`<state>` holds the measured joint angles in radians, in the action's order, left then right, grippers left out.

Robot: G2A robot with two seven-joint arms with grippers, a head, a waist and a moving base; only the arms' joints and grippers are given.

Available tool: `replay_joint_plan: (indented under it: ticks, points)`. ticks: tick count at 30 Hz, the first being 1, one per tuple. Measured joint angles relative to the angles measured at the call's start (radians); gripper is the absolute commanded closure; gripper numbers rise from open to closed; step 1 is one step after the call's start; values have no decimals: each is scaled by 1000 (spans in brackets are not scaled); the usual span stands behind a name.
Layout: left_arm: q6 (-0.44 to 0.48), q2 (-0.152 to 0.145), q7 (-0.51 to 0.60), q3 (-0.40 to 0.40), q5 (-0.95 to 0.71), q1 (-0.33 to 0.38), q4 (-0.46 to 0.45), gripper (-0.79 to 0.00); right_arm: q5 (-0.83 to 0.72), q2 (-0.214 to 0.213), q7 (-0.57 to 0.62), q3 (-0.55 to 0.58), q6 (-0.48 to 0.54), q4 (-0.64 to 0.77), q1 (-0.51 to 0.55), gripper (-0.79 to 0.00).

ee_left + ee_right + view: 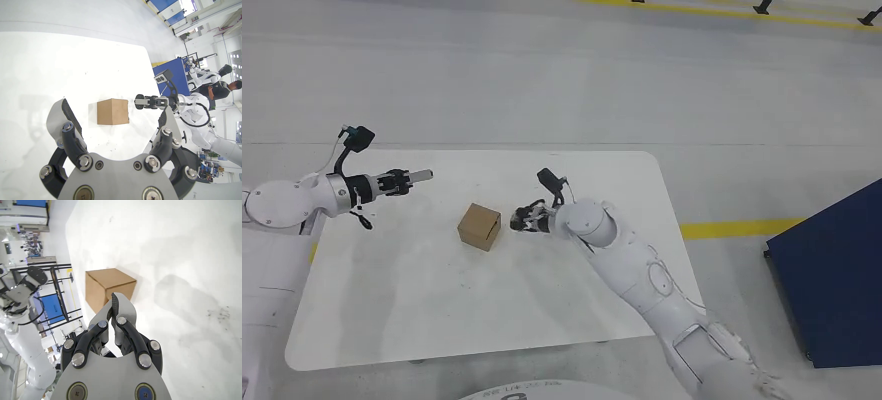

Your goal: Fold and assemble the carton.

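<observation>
A small brown carton (pixel 480 226), folded into a closed cube, stands near the middle of the white table (pixel 572 300). My right gripper (pixel 517 220) is shut and empty, its tips just beside the carton's right side; whether they touch it I cannot tell. In the right wrist view the carton (pixel 105 285) sits right behind the shut right gripper (pixel 113 297). My left gripper (pixel 422 176) hovers open and empty over the table's far left corner, well apart from the carton. From the left wrist, the carton (pixel 112 111) shows between the open left gripper's (pixel 115 103) fingers, with the right gripper (pixel 139 103) next to it.
The table has rounded corners; its front and left stretches are bare. A dark blue panel (pixel 837 270) stands on the floor to the right, beyond a yellow floor line (pixel 727 228).
</observation>
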<state>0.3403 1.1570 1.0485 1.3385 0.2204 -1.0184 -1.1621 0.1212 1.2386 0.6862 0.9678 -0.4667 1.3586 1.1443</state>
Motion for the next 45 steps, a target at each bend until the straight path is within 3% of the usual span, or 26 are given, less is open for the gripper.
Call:
replay_joint_plan:
  ticks: [3,10,21,24,29,32,35,36,38,39,40,45]
  points:
    - [0,0,0,0,0,0,0,-785,5,20,7,-61,-37,-51,-47,0]
    - [0,0,0,0,0,0,0,-785,-27,69,13,-173,-16,-165,-140,0]
    - [0,0,0,0,0,0,0,-785,-79,84,-5,-164,69,-244,-153,0]
    - [0,0,0,0,0,0,0,-785,-101,67,-10,-109,151,-209,-121,0]
    - [0,0,0,0,0,0,0,-785,-140,13,43,52,400,-55,0,0]
    - [0,0,0,0,0,0,0,-785,-145,-14,52,147,475,38,69,0]
    - [0,0,0,0,0,0,0,-785,-158,-31,36,229,499,125,125,-185]
    - [0,0,0,0,0,0,0,-785,-165,-36,34,253,499,149,140,-283]
    - [0,0,0,0,0,0,0,-785,-189,-46,56,304,487,191,161,-785]
    - [0,0,0,0,0,0,0,-785,-203,-50,73,327,478,198,162,-785]
    - [0,0,0,0,0,0,0,-785,-215,-52,87,349,469,201,159,-171]
    - [0,0,0,0,0,0,0,-785,-215,-52,87,347,468,199,158,-477]
